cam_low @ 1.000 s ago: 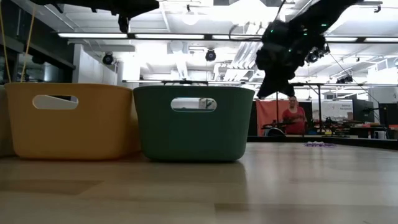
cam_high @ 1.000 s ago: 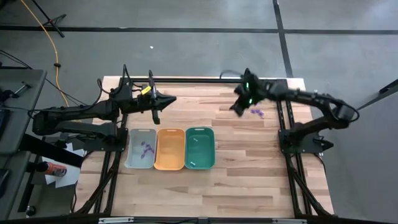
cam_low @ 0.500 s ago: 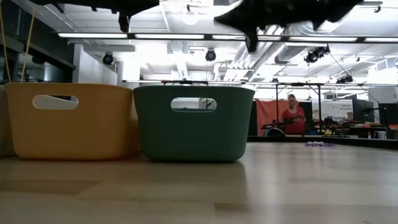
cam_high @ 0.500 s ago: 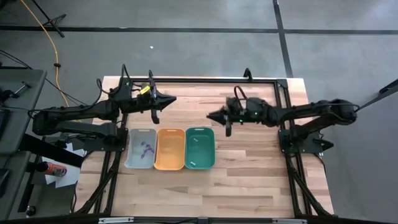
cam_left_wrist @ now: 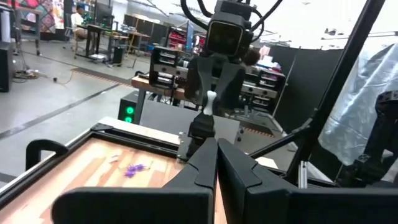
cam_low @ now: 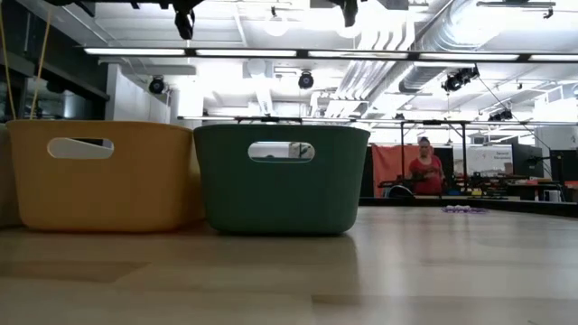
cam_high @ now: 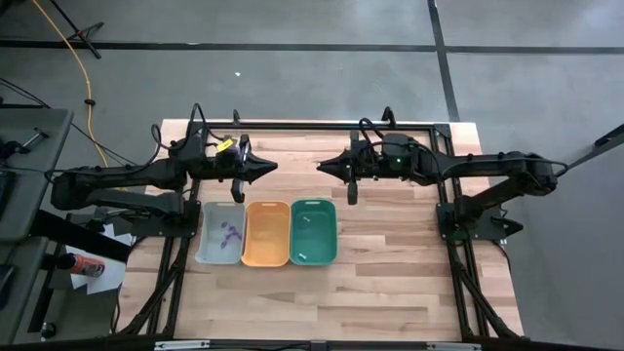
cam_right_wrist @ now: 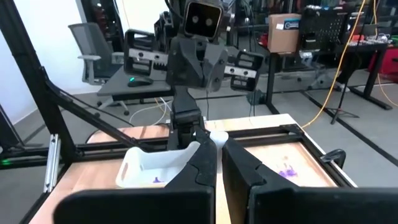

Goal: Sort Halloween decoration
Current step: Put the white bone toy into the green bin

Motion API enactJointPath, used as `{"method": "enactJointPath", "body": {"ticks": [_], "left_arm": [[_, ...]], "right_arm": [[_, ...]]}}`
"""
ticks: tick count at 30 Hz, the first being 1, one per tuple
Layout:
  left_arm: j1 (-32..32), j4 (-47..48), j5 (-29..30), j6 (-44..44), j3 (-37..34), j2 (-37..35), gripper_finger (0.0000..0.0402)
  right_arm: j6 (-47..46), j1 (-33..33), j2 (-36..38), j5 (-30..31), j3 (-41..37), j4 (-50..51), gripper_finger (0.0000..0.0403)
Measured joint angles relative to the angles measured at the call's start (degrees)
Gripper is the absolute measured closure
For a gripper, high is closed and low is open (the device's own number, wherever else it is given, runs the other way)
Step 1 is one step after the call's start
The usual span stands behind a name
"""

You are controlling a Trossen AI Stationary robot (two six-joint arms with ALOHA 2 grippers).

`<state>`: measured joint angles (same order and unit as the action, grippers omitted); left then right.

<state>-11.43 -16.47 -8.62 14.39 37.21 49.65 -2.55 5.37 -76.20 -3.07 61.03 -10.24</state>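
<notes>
- Presently, one white piece [cam_right_wrist: 217, 138] of the Halloween decoration sits pinched at the fingertips of the right gripper [cam_high: 325, 164], held in the air above the table [cam_high: 390, 283], beyond the far end of the teal tray [cam_high: 334, 232].
- Other white pieces [cam_high: 304, 222] lie in the teal tray; purple pieces [cam_high: 229, 232] lie in the grey tray [cam_high: 202, 234]; loose purple pieces [cam_left_wrist: 135, 168] rest on the bare wood.
- Judged handling: tiny, very light and probably stiff plastic, so apt to slip or flick away. The stick shape is best taken across its middle, with the fingertips alone.
- The left gripper [cam_high: 263, 165] waits opposite, its fingers together on nothing.
- The orange tray [cam_high: 266, 261] appears empty.
</notes>
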Motion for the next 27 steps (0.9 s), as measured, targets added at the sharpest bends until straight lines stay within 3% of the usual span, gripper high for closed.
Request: {"method": "enactJointPath", "body": {"ticks": [18, 27], "left_arm": [[-0.03, -0.64, 0.96, 0.0, 0.0, 0.0, 0.0401], [-0.07, -3.24, 4.03, -1.49, 0.07, 0.0, 0.0401]], "right_arm": [[-1.22, -0.15, -0.31, -1.68, 0.06, 1.07, 0.0402], [7.75, -3.09, -13.84, -5.85, 18.22, 26.33, 0.0402]]}}
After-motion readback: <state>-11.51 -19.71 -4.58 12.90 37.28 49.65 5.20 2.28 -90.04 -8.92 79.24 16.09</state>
